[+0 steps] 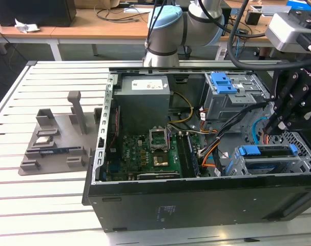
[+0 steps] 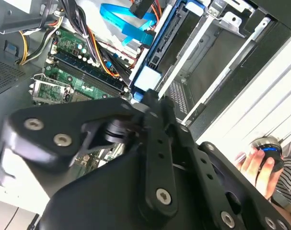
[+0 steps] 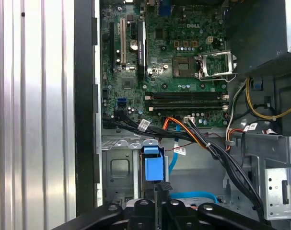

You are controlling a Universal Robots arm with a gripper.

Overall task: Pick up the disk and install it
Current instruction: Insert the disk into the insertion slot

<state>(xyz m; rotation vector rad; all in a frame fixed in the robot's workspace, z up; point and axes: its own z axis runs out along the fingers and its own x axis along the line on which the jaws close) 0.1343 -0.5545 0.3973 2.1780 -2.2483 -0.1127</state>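
Exterior view: my end effector (image 1: 274, 128) hangs over the open computer case (image 1: 196, 195) on the slatted table (image 1: 42, 205), at the exterior view's right, just above the disk (image 1: 268, 152); the disk sits on edge in the drive cage, blue frame showing.
Beside case: grey fixture tray (image 1: 53, 143) with small parts, at the exterior view's left.
Second wrist view: black linkage close up; disk (image 2: 157, 52) edge-on in its bay; a person's hand (image 2: 258, 167) on a controller outside the case.
First wrist view: green motherboard (image 3: 169, 62); blue disk handle (image 3: 153, 163) just beyond my fingertips.
End effector state: it is together or nearly so; I cannot tell whether it is still closing.
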